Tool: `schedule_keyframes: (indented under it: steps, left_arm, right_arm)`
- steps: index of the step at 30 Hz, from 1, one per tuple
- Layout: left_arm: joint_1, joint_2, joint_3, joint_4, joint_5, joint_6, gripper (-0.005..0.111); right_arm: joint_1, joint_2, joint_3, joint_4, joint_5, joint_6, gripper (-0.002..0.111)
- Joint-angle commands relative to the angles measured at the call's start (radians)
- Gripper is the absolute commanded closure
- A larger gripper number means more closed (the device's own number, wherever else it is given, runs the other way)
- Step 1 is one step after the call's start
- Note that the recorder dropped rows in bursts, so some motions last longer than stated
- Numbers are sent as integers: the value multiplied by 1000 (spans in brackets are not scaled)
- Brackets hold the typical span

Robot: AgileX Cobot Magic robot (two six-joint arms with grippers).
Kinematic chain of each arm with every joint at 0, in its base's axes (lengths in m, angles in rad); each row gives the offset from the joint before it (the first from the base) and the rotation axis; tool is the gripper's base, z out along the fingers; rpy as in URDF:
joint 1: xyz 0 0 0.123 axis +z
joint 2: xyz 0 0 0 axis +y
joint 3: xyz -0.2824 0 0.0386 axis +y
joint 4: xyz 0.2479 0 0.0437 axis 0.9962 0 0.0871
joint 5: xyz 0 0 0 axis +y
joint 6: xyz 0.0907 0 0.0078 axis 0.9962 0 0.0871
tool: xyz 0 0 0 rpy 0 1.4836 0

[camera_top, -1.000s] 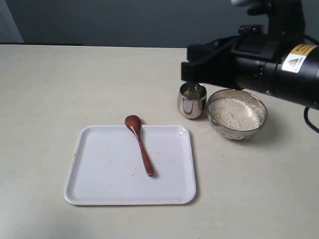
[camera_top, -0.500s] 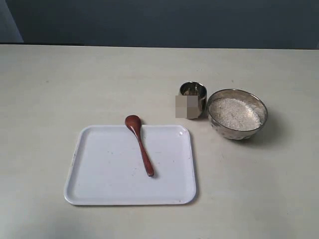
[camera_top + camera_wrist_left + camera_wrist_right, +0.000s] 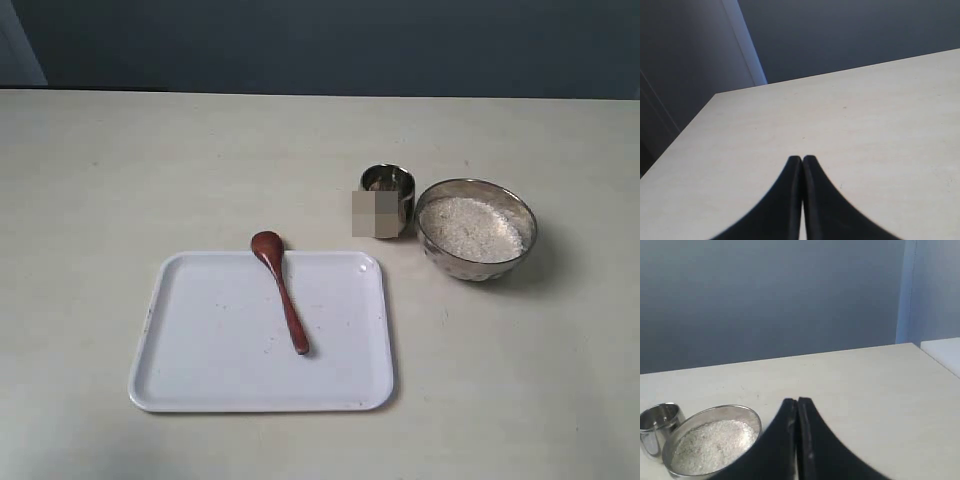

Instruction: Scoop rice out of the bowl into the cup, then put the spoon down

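Note:
The reddish-brown wooden spoon (image 3: 280, 290) lies on the white tray (image 3: 200, 370), its scoop resting over the tray's far rim. To the right stands the steel bowl (image 3: 476, 228) holding white rice (image 3: 470, 228), with the small steel cup (image 3: 388, 198) touching close on its left. Neither arm shows in the exterior view. My left gripper (image 3: 802, 159) is shut on nothing over bare table. My right gripper (image 3: 797, 401) is shut and empty, beside the bowl (image 3: 710, 440) and cup (image 3: 657, 425).
A beige tabletop (image 3: 120, 170) runs all round the tray, with a dark wall behind it. The table's corner and edge (image 3: 715, 95) show in the left wrist view.
Two seconds ago the right arm hung over the cup and bowl; it has since withdrawn out of the exterior view. Spoon, cup and bowl stay where they were.

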Motion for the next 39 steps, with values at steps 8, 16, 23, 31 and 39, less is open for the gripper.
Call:
schedule_keyframes:
  steps: [8, 16, 23, 31, 39]
  left_arm:
    - [-2, -5, -2, -4, -12, -6, 106]
    - [-2, -5, -2, -4, -12, -6, 106]
    - [-2, -5, -2, -4, -12, -6, 106]
    - [-2, -5, -2, -4, -12, -6, 106]
    - [-2, -5, -2, -4, -12, -6, 106]
  right_arm:
    - [-4, -78, 101, -31, 55, -6, 109]
    - [-4, -78, 101, -29, 92, -6, 109]
    - [-4, -78, 101, -174, 92, 94, 109]
    - [-4, -78, 101, -224, 92, 159, 109]
    - [-4, -78, 101, -222, 92, 176, 109]
